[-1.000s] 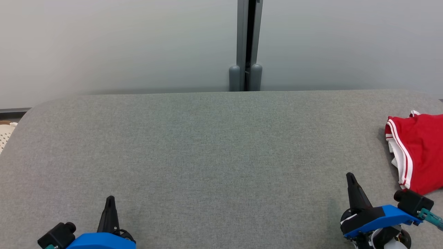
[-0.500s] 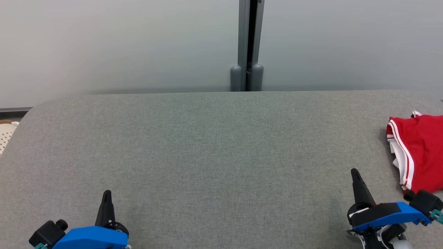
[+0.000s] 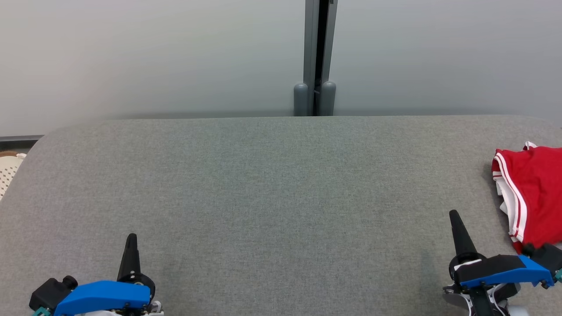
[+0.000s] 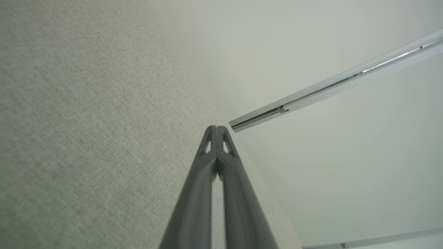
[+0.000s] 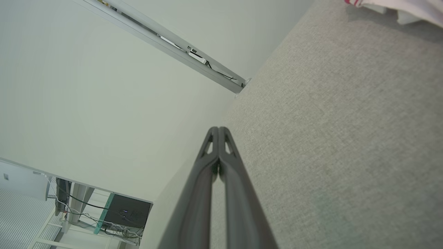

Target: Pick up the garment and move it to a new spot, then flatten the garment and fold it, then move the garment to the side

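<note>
Left end effector (image 3: 131, 239): both dark fingers are pressed together tip to tip, with nothing between them. The left wrist view (image 4: 217, 129) confirms this. It sits low over the near left part of the counter (image 3: 281, 184), fingers pointing toward the far edge.

Right end effector (image 3: 455, 216): the fingers are likewise together and carry nothing, as the right wrist view (image 5: 218, 130) confirms. It sits over the near right part of the counter.

Garment (image 3: 533, 193): red with white stripes along its edge. It lies on the counter at the far right, just beside the right end effector. The frame edge cuts off its right portion. The blue wrist housing (image 3: 505, 270) covers its near corner in the head view, and contact there cannot be determined. A pale strip of the garment (image 5: 398, 7) shows at the top right of the right wrist view.

Clearance: a wide bare span of grey fabric lies between the two end effectors and runs to the far edge. That edge meets a pale partition wall (image 3: 153, 57) with a grey post (image 3: 315, 57). The far left corner is rounded.

Limited visibility: a white perforated object (image 3: 6, 173) beyond the left edge is cut off and cannot be identified.
</note>
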